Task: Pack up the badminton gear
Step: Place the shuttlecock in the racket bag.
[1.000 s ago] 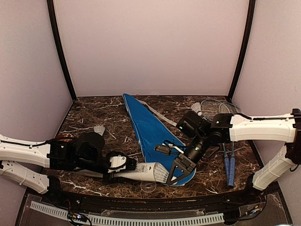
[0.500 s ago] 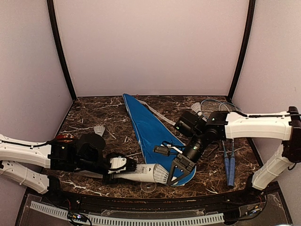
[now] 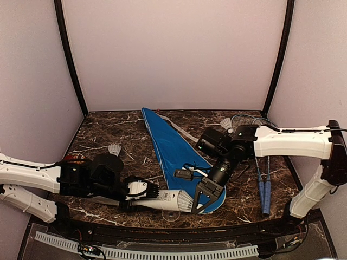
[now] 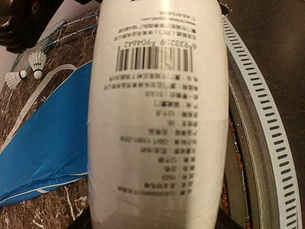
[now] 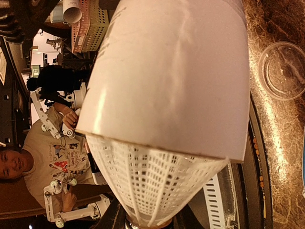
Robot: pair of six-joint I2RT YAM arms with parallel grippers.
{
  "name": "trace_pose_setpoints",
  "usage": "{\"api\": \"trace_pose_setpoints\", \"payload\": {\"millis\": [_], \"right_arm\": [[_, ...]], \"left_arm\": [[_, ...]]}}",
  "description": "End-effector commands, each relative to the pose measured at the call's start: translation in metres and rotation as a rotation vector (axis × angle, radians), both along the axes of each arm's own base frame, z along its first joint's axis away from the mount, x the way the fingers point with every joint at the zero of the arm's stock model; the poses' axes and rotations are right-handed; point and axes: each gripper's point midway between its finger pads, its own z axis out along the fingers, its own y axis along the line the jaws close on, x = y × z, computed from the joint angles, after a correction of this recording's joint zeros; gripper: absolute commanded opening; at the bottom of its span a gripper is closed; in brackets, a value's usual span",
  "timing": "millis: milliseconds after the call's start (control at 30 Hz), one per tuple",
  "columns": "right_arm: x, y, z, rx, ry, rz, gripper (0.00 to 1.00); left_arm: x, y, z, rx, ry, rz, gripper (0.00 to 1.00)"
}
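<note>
My left gripper (image 3: 135,196) is shut on the long white tube (image 3: 157,199), which lies near the front edge and fills the left wrist view (image 4: 157,119). My right gripper (image 3: 202,193) is shut on the cork end of a white shuttlecock (image 3: 186,201). In the right wrist view its mesh skirt (image 5: 152,186) sits partly inside the tube's mouth (image 5: 176,71). The blue racket cover (image 3: 173,149) lies flat mid-table. Two rackets with blue handles (image 3: 264,187) lie at the right. More shuttlecocks lie at the left (image 3: 114,149) and by the racket heads (image 3: 226,123).
A clear round lid (image 3: 171,215) lies on the marble by the front edge, also seen in the right wrist view (image 5: 282,70). A small red object (image 3: 73,158) peeks out behind the left arm. A slotted white cable duct (image 4: 267,124) runs along the front.
My right gripper has barely moved, still holding the shuttlecock at the tube's mouth. The left arm and tube have barely moved.
</note>
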Motion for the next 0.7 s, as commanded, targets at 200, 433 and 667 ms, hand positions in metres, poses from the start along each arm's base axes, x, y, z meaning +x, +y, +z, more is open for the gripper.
{"api": "trace_pose_setpoints", "payload": {"millis": [200,433,667], "right_arm": [[-0.006,0.011,0.003,0.022,0.012,0.057,0.2],[0.003,0.014,0.002,0.021,0.032,0.034,0.2],[0.013,0.015,-0.003,-0.008,0.043,0.006,0.2]], "left_arm": [[-0.001,-0.011,0.023,-0.075,-0.01,-0.017,0.61],[-0.019,-0.015,0.019,-0.048,-0.065,-0.069,0.61],[-0.028,-0.019,0.012,-0.012,-0.116,-0.09,0.61]]}}
